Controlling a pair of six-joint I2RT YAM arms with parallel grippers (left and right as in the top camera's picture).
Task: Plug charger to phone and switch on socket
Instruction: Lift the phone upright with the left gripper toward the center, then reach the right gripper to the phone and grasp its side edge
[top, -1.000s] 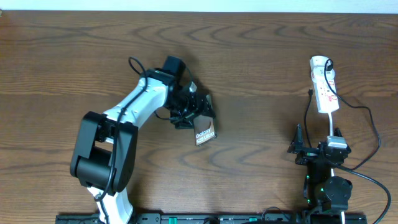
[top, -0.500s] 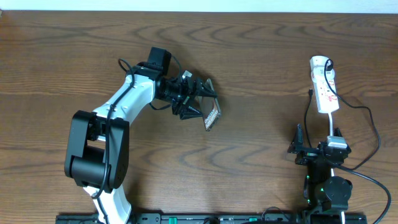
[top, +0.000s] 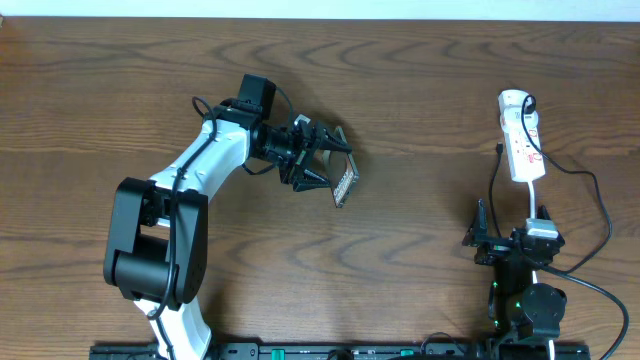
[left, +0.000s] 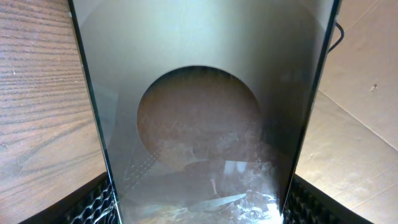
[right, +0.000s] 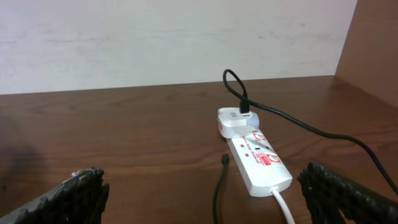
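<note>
The left arm (top: 205, 160) wears white shells between bulky black joint housings, thin black cables looping beside its wrist. The right arm (top: 525, 275) is black, with a pale block and green lights. The black left gripper (top: 330, 160) and right gripper (right: 202, 177) have cross-hatched finger pads (right: 84, 190).

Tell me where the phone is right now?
In the overhead view, the phone is near the centre, held in the left pincer, far from the socket.

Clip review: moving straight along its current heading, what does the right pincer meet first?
Probably the charger's plug tip, lying just ahead of the open right pincer; the socket sits slightly right. Depth is unclear.
</note>
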